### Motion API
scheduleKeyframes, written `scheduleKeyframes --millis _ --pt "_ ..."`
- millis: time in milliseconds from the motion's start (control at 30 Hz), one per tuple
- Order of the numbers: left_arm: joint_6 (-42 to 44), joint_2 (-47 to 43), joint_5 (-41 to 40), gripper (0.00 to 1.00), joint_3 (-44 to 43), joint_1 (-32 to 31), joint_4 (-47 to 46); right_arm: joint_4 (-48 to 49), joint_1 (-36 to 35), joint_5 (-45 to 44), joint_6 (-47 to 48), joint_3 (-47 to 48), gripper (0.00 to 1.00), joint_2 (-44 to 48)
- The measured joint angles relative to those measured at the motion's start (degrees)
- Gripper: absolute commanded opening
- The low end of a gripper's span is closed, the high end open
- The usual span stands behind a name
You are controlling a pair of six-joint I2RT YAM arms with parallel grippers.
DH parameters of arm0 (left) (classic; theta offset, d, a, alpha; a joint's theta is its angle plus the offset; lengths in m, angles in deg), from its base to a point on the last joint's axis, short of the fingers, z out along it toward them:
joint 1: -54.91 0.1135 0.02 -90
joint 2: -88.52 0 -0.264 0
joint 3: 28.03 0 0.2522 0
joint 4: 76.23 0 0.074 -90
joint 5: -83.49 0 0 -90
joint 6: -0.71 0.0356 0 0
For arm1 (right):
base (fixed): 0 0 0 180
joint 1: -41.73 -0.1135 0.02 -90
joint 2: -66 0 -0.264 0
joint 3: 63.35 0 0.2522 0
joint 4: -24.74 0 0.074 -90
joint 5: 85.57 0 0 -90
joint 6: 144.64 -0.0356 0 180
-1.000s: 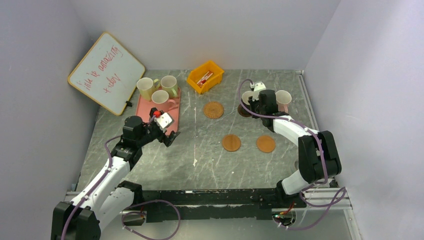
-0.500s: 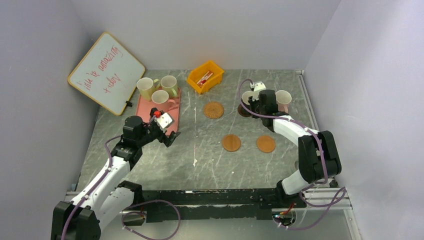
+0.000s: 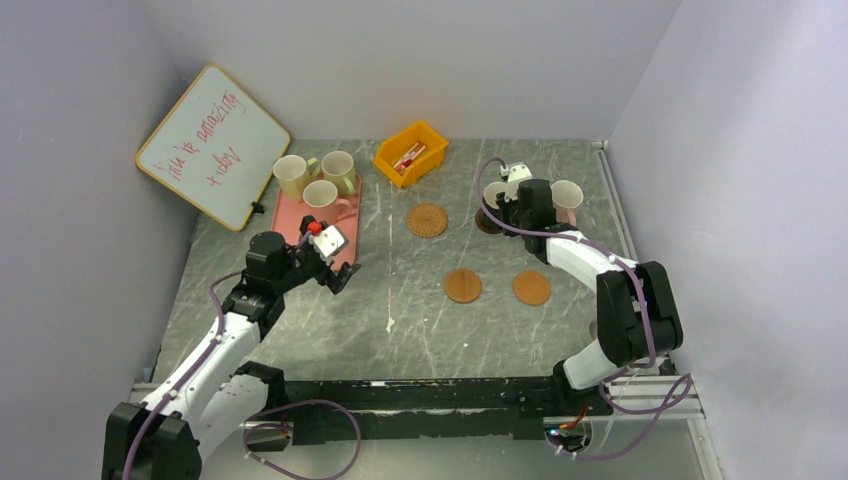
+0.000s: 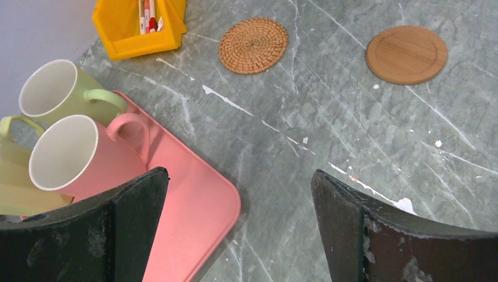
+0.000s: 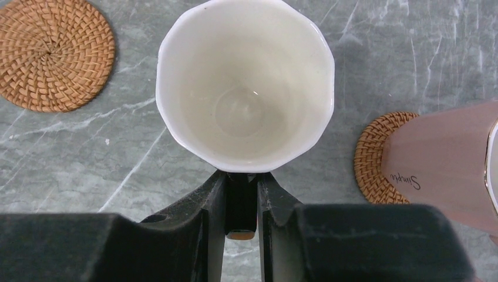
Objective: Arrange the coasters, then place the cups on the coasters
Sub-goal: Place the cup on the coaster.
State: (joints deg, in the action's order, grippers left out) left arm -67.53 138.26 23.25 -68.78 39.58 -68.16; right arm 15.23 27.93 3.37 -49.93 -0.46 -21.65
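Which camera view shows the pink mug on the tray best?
The left wrist view: the pink mug fills the near left, with its handle, white inside and the pink tray clear. The top external view shows it small, beside two green mugs. The right wrist view does not show it.

We've got loads of open room across the middle and near side of the grey marble tabletop (image 3: pixel 400 330), only thin round coasters (image 3: pixel 462 285) lying flat there. Far left corner's cramped: three pale handled mugs (image 3: pixel 322 195) on the pink rectangular tray (image 4: pixel 194 205), wood-framed whiteboard (image 3: pixel 215 145) leaning behind, yellow plastic bin (image 3: pixel 410 152) at the far edge.
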Motion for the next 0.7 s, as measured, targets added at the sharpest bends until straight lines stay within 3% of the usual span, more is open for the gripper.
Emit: scheduleKeyframes --millis 700 --pt "0.00 0.02 0.02 0.96 0.00 0.00 0.00 0.83 0.02 -0.02 0.00 0.76 0.31 0.00"
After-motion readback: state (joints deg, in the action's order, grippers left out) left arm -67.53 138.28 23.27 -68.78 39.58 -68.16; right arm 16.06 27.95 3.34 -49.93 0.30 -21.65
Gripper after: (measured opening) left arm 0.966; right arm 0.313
